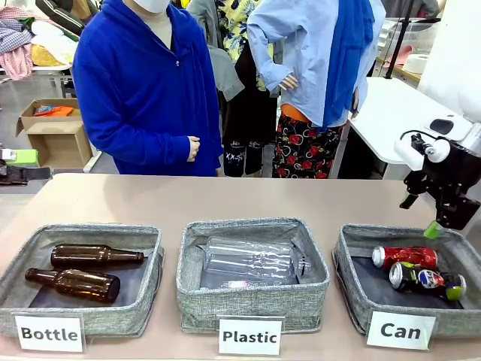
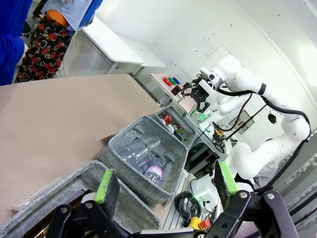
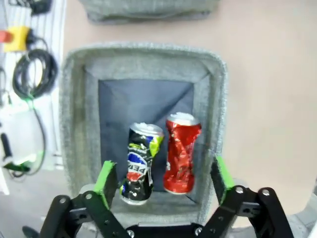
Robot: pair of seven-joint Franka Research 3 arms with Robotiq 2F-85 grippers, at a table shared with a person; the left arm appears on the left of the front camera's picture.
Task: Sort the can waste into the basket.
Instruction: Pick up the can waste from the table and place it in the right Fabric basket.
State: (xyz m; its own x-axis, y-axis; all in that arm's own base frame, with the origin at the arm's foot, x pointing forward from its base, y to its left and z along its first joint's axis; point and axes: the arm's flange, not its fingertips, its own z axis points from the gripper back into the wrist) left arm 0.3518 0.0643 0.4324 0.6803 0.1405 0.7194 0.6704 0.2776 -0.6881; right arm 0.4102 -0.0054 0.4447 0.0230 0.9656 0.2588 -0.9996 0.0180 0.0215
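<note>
Both cans, red can [image 3: 181, 153] and black can [image 3: 139, 163], side by side on basket [image 3: 72, 129] floor; right end effector [image 3: 163, 183] above, spread, empty; left end effector [image 2: 166, 183] likewise spread, idle.

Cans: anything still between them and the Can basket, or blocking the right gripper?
Nothing visible. The black can and the crushed red can already lie side by side on the floor of the Can basket. The right gripper hangs open and empty above them, with only open air between.

both cans [image 1: 417, 268] side by side in basket [image 1: 353, 280]
</note>
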